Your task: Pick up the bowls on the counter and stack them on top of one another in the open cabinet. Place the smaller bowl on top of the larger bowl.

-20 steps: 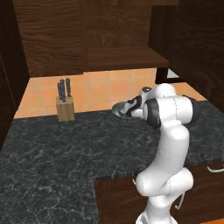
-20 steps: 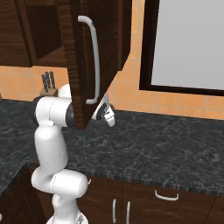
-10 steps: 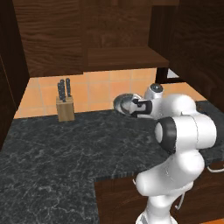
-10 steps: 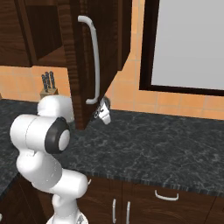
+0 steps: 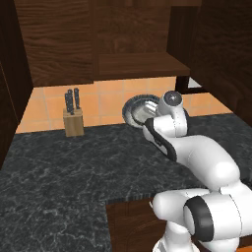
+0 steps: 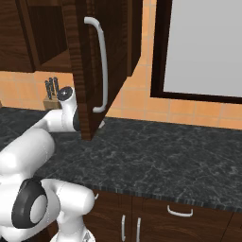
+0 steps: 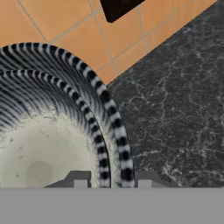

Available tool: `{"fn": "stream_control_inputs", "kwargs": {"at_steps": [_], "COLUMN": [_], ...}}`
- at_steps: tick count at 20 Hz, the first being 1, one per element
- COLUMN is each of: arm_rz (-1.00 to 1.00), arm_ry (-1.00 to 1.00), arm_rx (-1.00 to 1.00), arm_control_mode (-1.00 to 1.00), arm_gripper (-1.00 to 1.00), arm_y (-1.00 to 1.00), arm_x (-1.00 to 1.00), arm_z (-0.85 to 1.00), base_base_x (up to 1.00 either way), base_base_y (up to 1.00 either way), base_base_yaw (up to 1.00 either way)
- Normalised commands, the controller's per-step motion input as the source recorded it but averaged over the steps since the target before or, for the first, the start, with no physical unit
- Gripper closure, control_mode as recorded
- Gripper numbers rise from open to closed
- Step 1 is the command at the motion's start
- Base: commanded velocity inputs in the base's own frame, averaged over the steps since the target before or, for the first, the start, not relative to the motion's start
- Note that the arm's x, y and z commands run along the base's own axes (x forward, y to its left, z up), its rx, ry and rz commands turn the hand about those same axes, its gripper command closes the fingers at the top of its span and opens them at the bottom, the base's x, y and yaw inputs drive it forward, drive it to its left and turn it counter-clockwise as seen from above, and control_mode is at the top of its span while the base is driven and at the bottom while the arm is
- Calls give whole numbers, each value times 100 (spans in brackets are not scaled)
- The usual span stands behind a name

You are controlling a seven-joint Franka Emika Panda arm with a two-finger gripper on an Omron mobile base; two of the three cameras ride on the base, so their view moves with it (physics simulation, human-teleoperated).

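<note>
The bowl (image 5: 139, 111) is hanging tilted in the air above the far part of the counter (image 5: 59, 167), just in front of the orange tiled wall (image 5: 106, 101), below the open cabinet (image 5: 140, 64). The gripper (image 7: 111, 181) is pinching its ribbed rim between both fingers. A knife block (image 5: 73, 120) is standing to the left.
</note>
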Motion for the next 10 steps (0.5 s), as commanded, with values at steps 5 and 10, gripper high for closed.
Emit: {"fn": "stream_control_inputs", "kwargs": {"at_steps": [5,10], "arm_rz": [9,4], "arm_ry": [-20,-9], "arm_rx": [-14,-10], "arm_control_mode": [-100,-100], "arm_gripper": [100,100], "arm_y": [18,14], "arm_x": [-53,-6], "arm_z": [100,100], "base_base_x": [0,0], "base_base_y": [0,0], "base_base_yaw": [0,0]}}
